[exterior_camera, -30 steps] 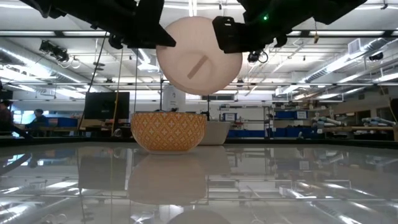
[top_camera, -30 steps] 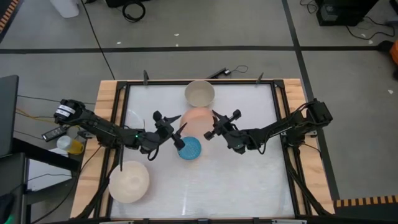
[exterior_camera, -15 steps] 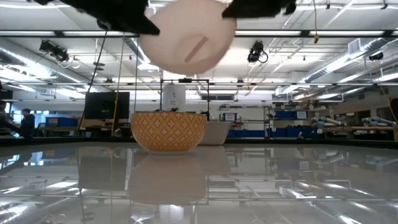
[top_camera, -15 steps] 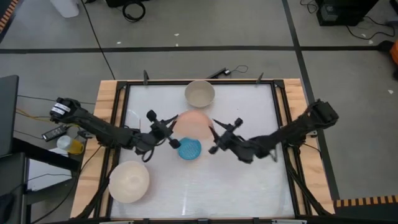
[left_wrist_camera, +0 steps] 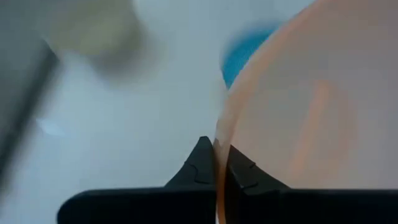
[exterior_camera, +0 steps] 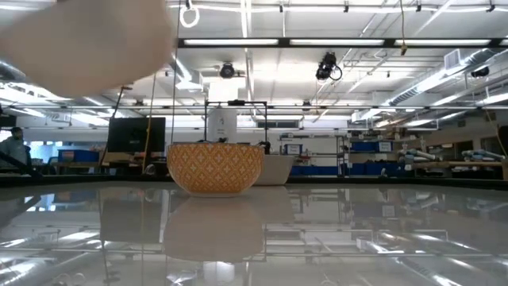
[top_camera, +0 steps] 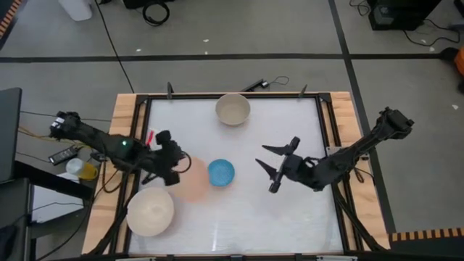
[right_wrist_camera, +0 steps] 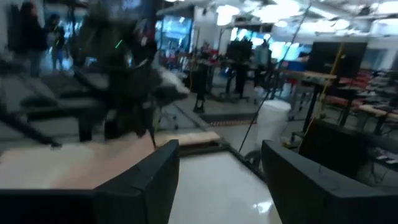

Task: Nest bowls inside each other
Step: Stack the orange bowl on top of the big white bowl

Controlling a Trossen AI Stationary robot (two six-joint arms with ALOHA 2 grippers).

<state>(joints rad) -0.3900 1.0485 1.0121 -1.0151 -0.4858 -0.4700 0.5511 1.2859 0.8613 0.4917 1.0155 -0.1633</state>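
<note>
My left gripper (top_camera: 172, 164) is shut on the peach-orange bowl (top_camera: 193, 180), which hangs over the table's left half between the white bowl (top_camera: 150, 212) and the small blue bowl (top_camera: 221, 172). The low view shows the peach bowl (exterior_camera: 79, 44) high above the tabletop. The white and blue bowls rest on their bases, as does the beige bowl (top_camera: 233, 109) at the far edge. My right gripper (top_camera: 275, 167) stands open over the table's right half, with nothing between its fingers (right_wrist_camera: 155, 180). My left gripper pinches the peach bowl's rim (left_wrist_camera: 217, 158) between its two fingers, one on each side of the wall. The fingers come slanting down from the table's left side. The bowl is lifted clear of the table and juts out past the fingertips toward the blue bowl.
A black frame (top_camera: 217, 97) runs around the white tabletop, with wooden strips (top_camera: 122, 123) outside it. Open tabletop lies at the near middle and right. A person (exterior_camera: 9, 147) shows in the room far behind the table.
The peach bowl was held up between both grippers above the table's middle. My left gripper has shut on its rim and carried it toward the left and near edges, next to the white bowl. My right gripper has let go, opened, and drawn back toward the right.
</note>
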